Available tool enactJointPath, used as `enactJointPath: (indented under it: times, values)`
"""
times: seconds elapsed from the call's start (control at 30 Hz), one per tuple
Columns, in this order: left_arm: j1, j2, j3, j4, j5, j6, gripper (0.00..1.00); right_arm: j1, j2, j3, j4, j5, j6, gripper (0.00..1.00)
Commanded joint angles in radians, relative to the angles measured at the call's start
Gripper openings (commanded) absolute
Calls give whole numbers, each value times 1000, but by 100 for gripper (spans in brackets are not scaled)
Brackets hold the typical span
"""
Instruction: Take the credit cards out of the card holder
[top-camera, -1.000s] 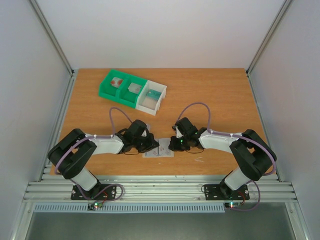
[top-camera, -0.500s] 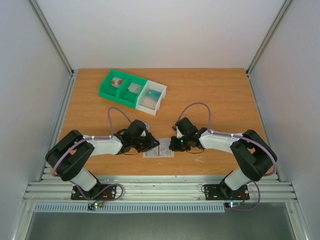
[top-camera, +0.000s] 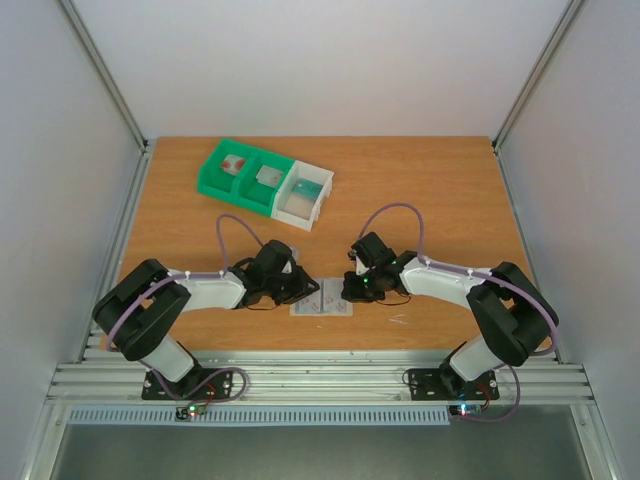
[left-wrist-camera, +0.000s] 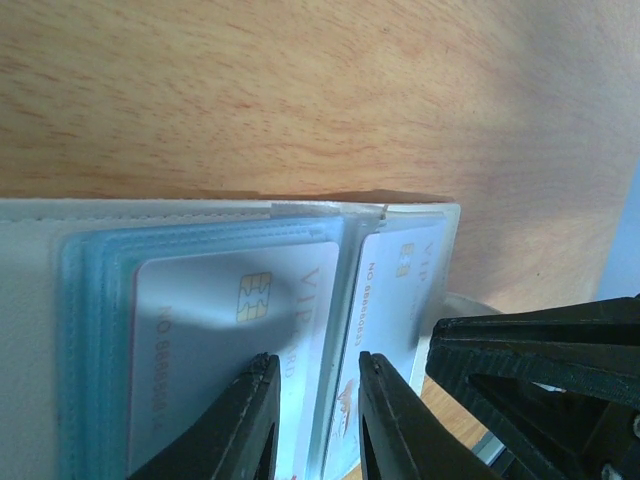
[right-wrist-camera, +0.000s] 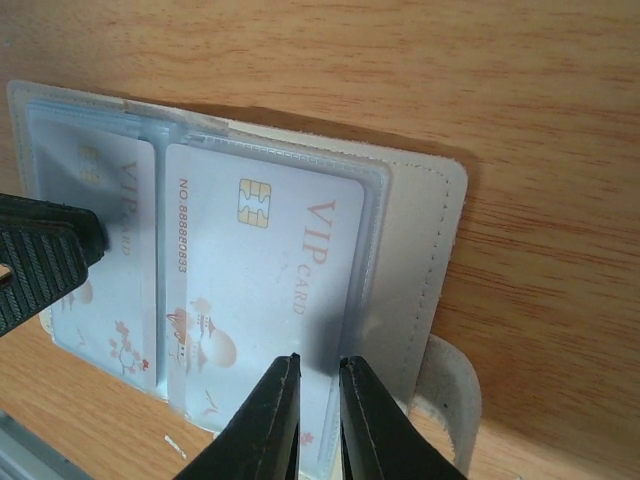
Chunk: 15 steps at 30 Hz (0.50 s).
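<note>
arms meet over the card holder, which lies open and flat on the table near its front edge, between the two bases and well apart from the green-and-white tray. both credit cards sit fully inside their clear sleeves, one per panel, with chips and "vip card" lettering showing through the plastic; neither is out yet. the left gripper hangs low over the seam between the panels, its jaws parted by a narrow gap and holding nothing that can be seen. the right gripper is at the edge of the panel on its own side, jaws drawn almost together over the sleeve's lip; whether they have pinched the card's edge cannot be told from the wrist view. the holder's white tab curls just beside it. the step in hand looks to be the first extraction, one arm steadying the holder while the other seeks an edge. the next move likely calls for a firm nip on the card alone, not the plastic, then a straight pull out of the sleeve while the holder is kept from sliding.
</note>
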Motion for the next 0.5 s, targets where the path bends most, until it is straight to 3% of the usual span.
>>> enactJointPath:
  times: [0.0,0.47]
  values:
    - [-5,31,8,16,-13,20,23,-6,-13,25,-10,12,13,15]
    - [-6,61,-11,118,25,-26,23,-5,49,-62,84,-16,36,3]
